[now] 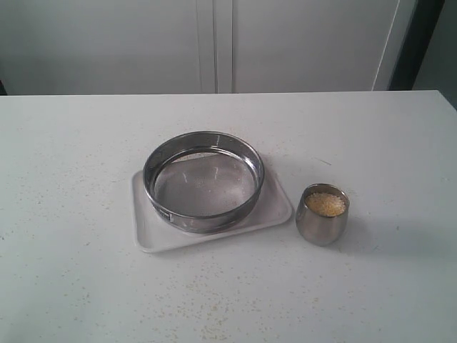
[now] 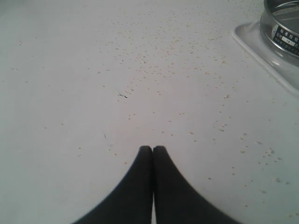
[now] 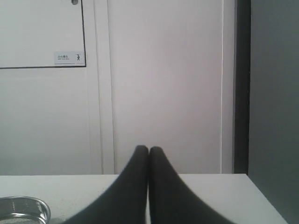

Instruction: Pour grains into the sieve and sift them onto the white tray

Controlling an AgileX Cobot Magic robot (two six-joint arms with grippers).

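Jaws pinched together, empty, on left gripper [image 2: 153,148] and right gripper [image 3: 148,148]; pouring not begun, the right must open for the steel cup [image 1: 323,218] of grains [image 1: 325,204] right of the sieve [image 1: 203,181].

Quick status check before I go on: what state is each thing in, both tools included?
table: speckled with stray grains.
tray: flat on the table, no grain pile showing.
sieve: upright on the tray, mesh looks empty.
cup: upright, right of the tray, apart from it, unheld.
grains: in the cup, not yet poured.
left tool: shut, empty.
right tool: shut, empty.
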